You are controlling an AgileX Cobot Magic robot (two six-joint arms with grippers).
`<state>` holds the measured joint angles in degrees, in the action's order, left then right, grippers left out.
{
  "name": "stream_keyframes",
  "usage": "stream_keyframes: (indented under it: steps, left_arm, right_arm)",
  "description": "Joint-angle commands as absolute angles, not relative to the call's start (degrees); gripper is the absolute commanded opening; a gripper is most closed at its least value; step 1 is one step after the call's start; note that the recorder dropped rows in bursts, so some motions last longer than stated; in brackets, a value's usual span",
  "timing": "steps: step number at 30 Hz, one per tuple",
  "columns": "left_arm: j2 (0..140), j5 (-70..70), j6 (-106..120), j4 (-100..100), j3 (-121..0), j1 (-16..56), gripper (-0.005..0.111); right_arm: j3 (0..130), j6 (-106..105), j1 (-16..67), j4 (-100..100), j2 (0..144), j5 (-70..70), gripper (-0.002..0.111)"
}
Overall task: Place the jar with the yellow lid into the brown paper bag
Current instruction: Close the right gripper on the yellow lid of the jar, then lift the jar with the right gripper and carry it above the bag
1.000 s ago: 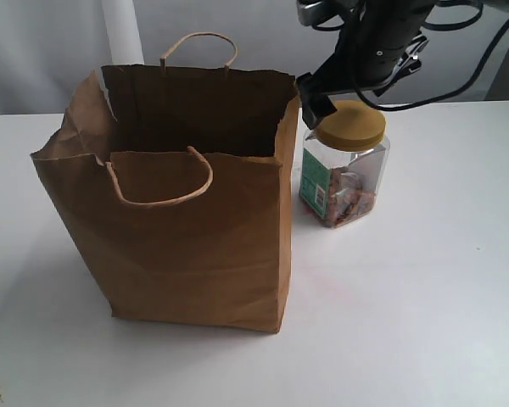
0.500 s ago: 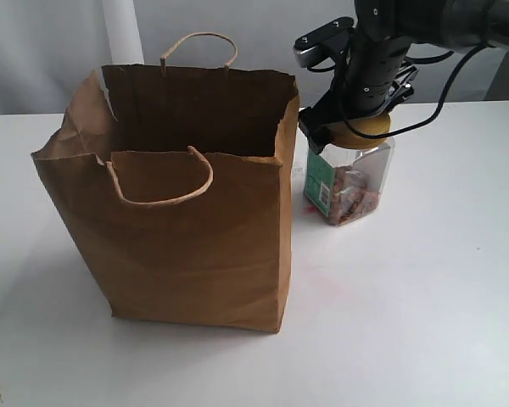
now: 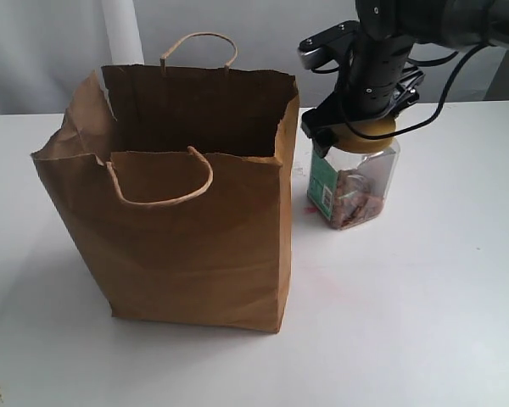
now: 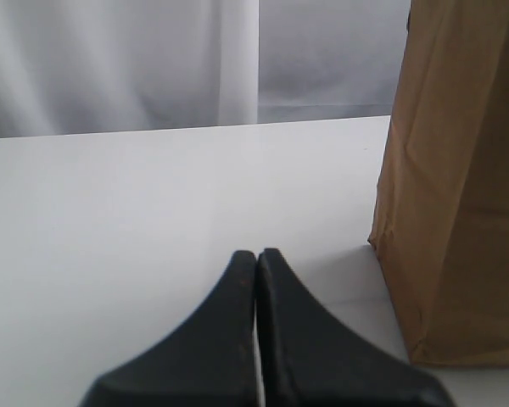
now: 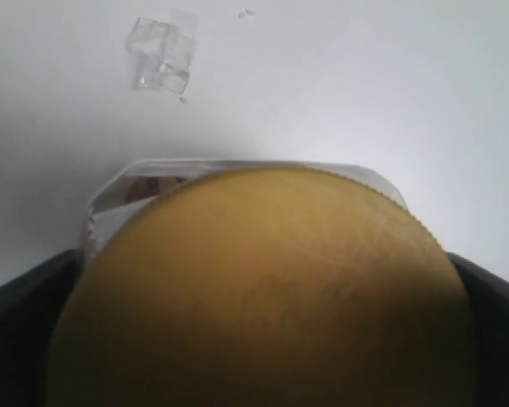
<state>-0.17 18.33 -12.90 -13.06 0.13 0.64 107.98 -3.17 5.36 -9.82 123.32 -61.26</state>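
The yellow-lidded jar (image 3: pixel 353 192) stands upright on the white table, just right of the brown paper bag (image 3: pixel 195 220), which is upright with its mouth open. My right gripper (image 3: pixel 357 129) has come down from above on the jar's mustard lid (image 5: pixel 263 280). Its dark fingers (image 5: pixel 25 305) are on both sides of the lid, still wide open and only starting to close. The jar's base still looks to be on the table. My left gripper (image 4: pixel 256 254) is shut and holds nothing, low over the table beside the brown paper bag (image 4: pixel 458 186). It does not show in the exterior view.
A small clear scrap of plastic (image 5: pixel 161 55) lies on the table beyond the jar. The white table (image 3: pixel 424 322) stretches to the front and right. A pale curtain (image 3: pixel 51 51) hangs behind. The right arm's cables (image 3: pixel 458 64) loop above the jar.
The right gripper has dropped from just above the lid down around it and begun to close. The jar has shifted slightly to the right. The bag has not moved.
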Motion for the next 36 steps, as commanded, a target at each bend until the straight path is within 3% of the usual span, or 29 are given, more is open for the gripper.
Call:
stream_keyframes:
  steps: [1, 4, 5, 36]
  left_arm:
    - [0.00, 17.79, -13.12, -12.85, 0.00, 0.92, 0.001]
    - [0.00, 17.79, -13.12, -12.85, 0.00, 0.92, 0.001]
    - [0.00, 17.79, -13.12, -12.85, 0.00, 0.92, 0.001]
    - [0.00, 17.79, -13.12, -12.85, 0.00, 0.92, 0.001]
  right_arm:
    - [108.04, -0.57, 5.14, -11.06, 123.53, -63.83, 0.035]
    - [108.04, -0.57, 5.14, -11.28, 123.53, -64.93, 0.002]
    - [108.04, -0.57, 5.14, -11.87, 123.53, -65.36, 0.000]
    - [108.04, 3.80, 5.34, -20.66, 89.87, -69.96, 0.000]
